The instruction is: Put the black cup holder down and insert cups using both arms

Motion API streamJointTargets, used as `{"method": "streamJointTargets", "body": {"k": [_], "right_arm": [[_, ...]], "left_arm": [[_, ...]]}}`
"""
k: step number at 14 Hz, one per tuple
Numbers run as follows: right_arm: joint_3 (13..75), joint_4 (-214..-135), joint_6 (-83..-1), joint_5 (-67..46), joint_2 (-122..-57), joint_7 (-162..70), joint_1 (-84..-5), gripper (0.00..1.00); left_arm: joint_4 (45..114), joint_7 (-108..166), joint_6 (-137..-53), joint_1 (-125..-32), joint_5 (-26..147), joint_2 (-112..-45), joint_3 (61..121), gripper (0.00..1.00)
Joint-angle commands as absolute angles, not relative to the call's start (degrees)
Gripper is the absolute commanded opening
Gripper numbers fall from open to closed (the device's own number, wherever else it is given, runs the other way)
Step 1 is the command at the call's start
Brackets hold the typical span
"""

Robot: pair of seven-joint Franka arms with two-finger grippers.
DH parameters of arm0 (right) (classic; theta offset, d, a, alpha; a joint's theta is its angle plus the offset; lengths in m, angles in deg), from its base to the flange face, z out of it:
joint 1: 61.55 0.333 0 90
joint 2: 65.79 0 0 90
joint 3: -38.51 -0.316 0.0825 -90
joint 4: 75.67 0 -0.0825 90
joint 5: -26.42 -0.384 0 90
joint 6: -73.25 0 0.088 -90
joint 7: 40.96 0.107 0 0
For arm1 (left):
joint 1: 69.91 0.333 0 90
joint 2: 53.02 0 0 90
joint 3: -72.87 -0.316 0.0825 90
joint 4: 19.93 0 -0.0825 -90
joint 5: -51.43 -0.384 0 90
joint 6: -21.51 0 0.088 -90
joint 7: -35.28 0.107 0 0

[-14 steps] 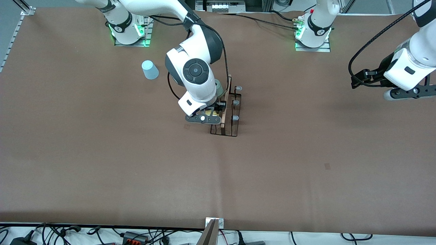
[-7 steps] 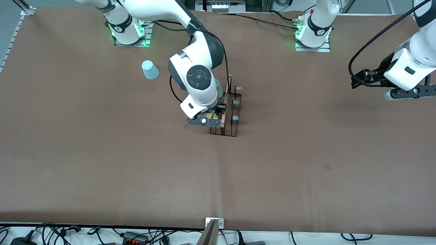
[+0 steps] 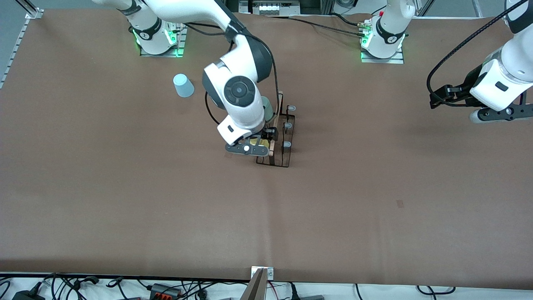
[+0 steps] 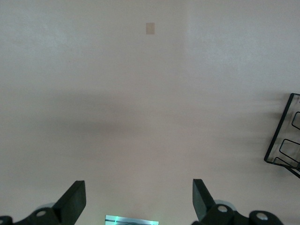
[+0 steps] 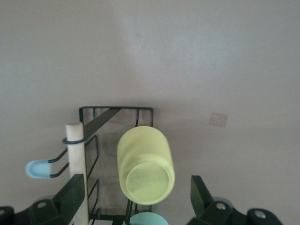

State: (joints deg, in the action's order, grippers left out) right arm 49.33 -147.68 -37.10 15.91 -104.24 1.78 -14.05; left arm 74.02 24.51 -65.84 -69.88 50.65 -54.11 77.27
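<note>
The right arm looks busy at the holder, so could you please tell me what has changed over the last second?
The right gripper shifted slightly over the holder and back; its fingers now stand open, apart from the yellow cup on its peg. The blue cup and green cup stayed put, and the left gripper waits, open, at its end of the table.

table [image 3: 125,200]: brown cover | front edge: cables [image 3: 75,285] | even light

Yellow cup [image 5: 144,165] upturned on black cup holder [image 3: 286,137], mid-table
</note>
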Motion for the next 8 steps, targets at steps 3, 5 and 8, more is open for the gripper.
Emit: {"method": "streamJointTargets", "body": {"k": [3,5,8], "right_arm": [[57.04,-148.18,-31.0,16.31,-95.6,-1.57,-14.87,1.0],[61.51,-148.18,-26.53,15.88,-94.09,-7.18,-16.62,1.0],[64.26,-147.75,-21.86,15.96,-91.55,-19.66,-21.8,1.0]], "left_arm": [[73.76,24.65,-64.97,-69.39,51.87,-53.64,77.27,1.0],[73.76,24.65,-64.88,-69.39,51.87,-53.64,77.27,1.0],[73.76,24.65,-64.97,-69.39,51.87,-53.64,77.27,1.0]]}}
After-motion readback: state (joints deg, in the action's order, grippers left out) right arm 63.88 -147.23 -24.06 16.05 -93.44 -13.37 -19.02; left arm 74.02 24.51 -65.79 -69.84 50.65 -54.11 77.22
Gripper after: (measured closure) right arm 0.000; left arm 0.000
